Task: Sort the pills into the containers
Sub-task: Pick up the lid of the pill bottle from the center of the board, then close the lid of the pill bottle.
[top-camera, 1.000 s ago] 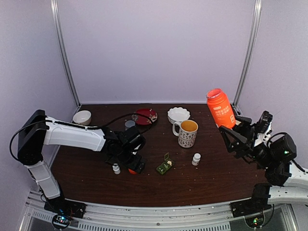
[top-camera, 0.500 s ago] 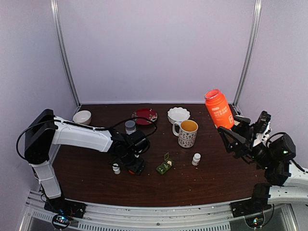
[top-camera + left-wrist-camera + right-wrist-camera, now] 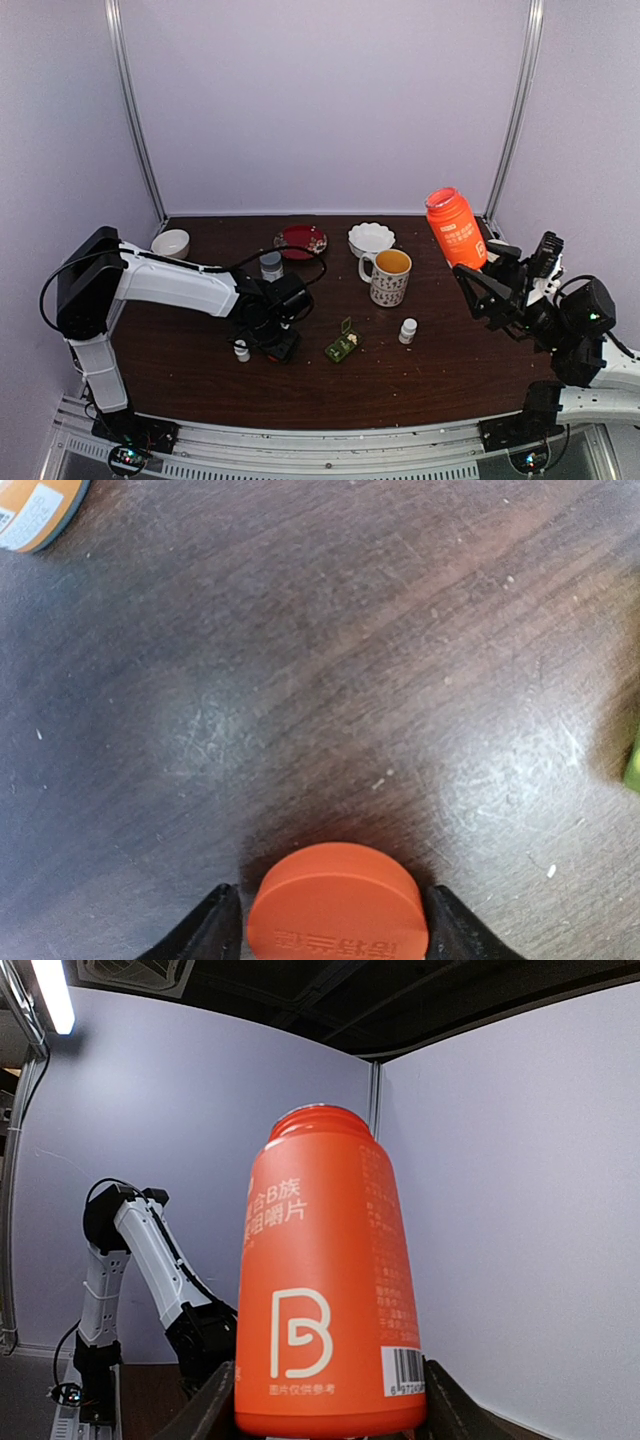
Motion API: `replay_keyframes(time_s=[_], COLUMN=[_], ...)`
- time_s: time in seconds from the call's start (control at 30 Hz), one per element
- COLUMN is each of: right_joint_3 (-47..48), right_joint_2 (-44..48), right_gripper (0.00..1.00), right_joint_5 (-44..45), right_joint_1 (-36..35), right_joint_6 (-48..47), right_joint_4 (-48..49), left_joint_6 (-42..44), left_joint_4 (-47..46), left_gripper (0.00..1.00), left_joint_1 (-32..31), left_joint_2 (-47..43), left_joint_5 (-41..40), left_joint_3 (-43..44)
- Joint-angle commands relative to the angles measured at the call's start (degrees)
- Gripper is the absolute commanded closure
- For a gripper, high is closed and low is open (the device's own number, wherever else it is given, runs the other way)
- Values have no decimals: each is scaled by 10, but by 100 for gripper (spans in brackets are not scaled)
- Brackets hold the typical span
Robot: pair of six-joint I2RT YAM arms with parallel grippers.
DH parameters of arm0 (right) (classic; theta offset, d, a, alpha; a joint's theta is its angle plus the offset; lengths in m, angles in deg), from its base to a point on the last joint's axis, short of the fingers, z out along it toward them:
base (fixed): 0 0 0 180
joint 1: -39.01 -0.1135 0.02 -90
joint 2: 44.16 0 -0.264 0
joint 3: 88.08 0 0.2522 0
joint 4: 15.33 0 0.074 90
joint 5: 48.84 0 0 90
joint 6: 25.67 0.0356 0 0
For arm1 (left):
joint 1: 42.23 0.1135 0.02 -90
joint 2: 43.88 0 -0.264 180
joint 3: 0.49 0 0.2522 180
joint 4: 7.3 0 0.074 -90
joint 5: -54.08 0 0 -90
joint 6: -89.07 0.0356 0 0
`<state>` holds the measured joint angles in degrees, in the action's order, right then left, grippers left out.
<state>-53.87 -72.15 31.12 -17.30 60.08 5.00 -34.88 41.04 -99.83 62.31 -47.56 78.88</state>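
Right jaws clamped on raised orange bottle, left jaws straddle orange cap on worktop, can't tell if gripping; green pill box near it, one lid up.

The dark wooden table bore a red plate, a scalloped bowl, a patterned mug, a green pill box and two small white bottles.

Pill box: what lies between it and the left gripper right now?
Nothing but bare dark tabletop. The top view shows it: the left gripper, flanking an orange cap, sits close beside the green pill box.
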Motion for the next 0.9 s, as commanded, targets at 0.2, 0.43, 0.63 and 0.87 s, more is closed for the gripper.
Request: replay_keyframes(time_s=[0.2, 0.43, 0.63, 0.87], right_joint_3=[13, 2, 10, 28], right_joint_2=[7, -11, -47, -81], right_gripper=[100, 100, 100, 100], right_joint_5=[6, -36, -71, -60], right_joint_1=[0, 0, -15, -58], right_joint_6=[11, 2, -14, -46], right_joint_4=[5, 9, -5, -32], left_joint_6=[14, 38, 31, -42], left_joint_4=[7, -7, -71, -210], left_gripper=[55, 56, 56, 57], left_joint_1=[-3, -3, -3, -1], left_joint_2=[-31, -142, -255, -336], left_joint_5=[16, 106, 247, 382], left_joint_3=[21, 39, 54, 35])
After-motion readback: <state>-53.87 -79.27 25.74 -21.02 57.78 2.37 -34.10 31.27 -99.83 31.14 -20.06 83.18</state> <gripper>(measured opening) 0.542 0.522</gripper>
